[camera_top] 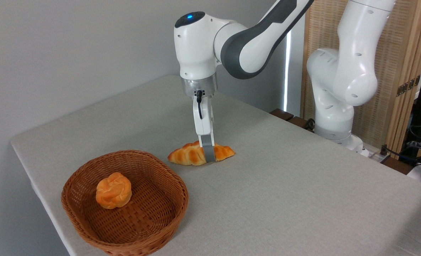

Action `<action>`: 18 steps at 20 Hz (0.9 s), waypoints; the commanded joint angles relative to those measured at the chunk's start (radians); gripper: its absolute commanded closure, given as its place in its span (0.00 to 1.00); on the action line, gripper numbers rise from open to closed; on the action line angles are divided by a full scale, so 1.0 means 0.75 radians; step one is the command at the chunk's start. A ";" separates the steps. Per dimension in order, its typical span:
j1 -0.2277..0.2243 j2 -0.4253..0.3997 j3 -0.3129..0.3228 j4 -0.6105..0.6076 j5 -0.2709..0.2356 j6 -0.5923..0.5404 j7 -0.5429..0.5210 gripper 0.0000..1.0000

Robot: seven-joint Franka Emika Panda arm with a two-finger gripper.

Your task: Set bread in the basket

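The bread (196, 153) is a long plaited loaf, golden-orange with paler ridges and pointed ends, lying flat on the desk (285, 185), whose top is a matte, pale grey, finely textured surface with a rounded near-left corner. It sits just beyond the far right edge of the basket (160, 220), near it but not touching. The hand (207, 155) comes straight down from the glossy white arm (203, 46) onto the middle of the loaf; one grey finger (207, 151) crosses the loaf's near side, reaching to the desk, while the other is hidden behind the bread, so whether the fingers are pinching the loaf or only straddling it cannot be told. The basket is shallow and roundish, woven of reddish-brown wicker with a braided rim and a flat plaited floor. Inside it, towards the left, rests a small round knotted bun (113, 190) of the same orange colour.
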 commanded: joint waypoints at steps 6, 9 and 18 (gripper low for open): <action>-0.018 -0.022 0.021 -0.011 -0.053 0.032 -0.002 0.63; -0.016 -0.026 0.021 -0.009 -0.094 0.030 -0.002 0.62; -0.016 -0.036 0.021 0.002 -0.164 0.025 -0.002 0.65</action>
